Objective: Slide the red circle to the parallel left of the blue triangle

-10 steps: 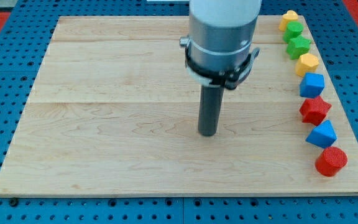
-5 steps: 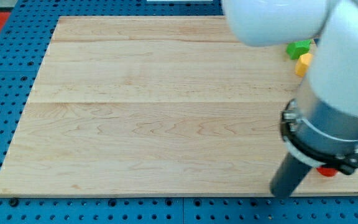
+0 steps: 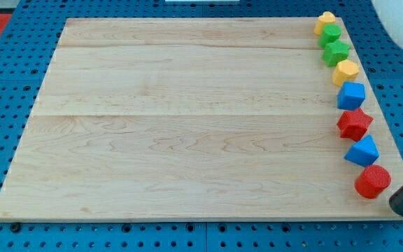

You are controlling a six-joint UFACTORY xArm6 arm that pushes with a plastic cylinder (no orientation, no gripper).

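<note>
My tip (image 3: 401, 208) is down at the view's bottom right corner, a dark rod end with no jaws to open or close, so it has hold of nothing; it sits just to the right of and slightly below the red circle (image 3: 373, 181), close by it, though whether the two touch cannot be told. The red circle lies at the lower right edge of the wooden board (image 3: 187, 119), the last in a line of blocks running up the board's right side. Just above the red circle, toward the view's top, is the blue triangle (image 3: 362, 150), nearly touching it. Further up from the circle comes a red block with a jagged, star-like outline (image 3: 354, 124), then a blue cube (image 3: 351, 95), then a yellow block (image 3: 345, 71). Higher along the same edge are two green blocks, the lower one (image 3: 336, 52) and the upper one (image 3: 330, 34), packed close together, and a second yellow block (image 3: 324, 22) at the board's top right corner, farthest from the circle. A pale rounded part of the arm (image 3: 401, 24) shows in the view's top right corner, well above the circle.
</note>
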